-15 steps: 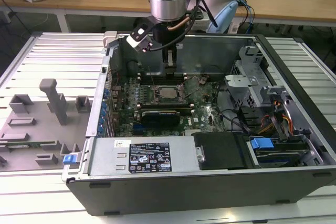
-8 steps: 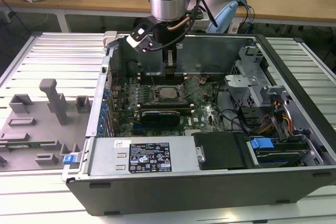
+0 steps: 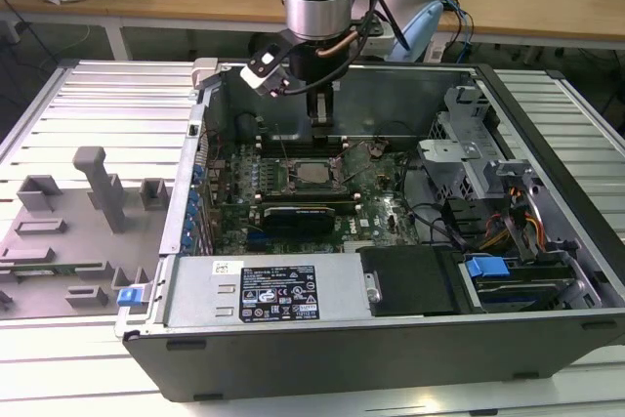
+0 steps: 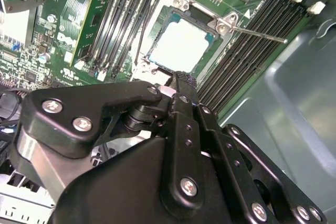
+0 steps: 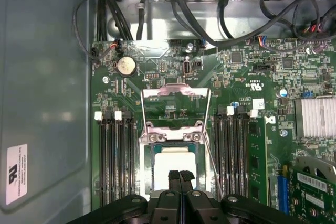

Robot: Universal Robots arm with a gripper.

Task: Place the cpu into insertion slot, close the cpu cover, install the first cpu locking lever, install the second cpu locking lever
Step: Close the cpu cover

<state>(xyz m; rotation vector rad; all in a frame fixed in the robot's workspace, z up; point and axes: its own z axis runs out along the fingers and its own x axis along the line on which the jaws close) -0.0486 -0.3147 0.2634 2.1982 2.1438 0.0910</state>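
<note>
Already the cpu (image 5: 170,160) is lying flat in the insertion slot (image 5: 149,174), and the gripper (image 5: 181,174) is hanging over its edge, fingers sitting shut together and gripping nothing. The cpu cover (image 5: 176,93) is resting flipped open just beyond. Closing it is calling, I judge, for an even push on its rim between the 2 lever rods (image 5: 209,150). Memory slots (image 5: 115,161) are crowding both sides, with the chassis wall (image 5: 47,77) near.

I see the cpu (image 5: 167,161) as pale silvery-beige, framed by the insertion slot (image 4: 197,15) and its black rim. Around the cpu the circuit board (image 5: 236,77) is green, with memory slots (image 5: 113,156) in black stripes on both sides. Beside the cpu, the cpu cover (image 5: 176,93) reads silver-grey, and my gripper (image 5: 181,174) is black.
</note>
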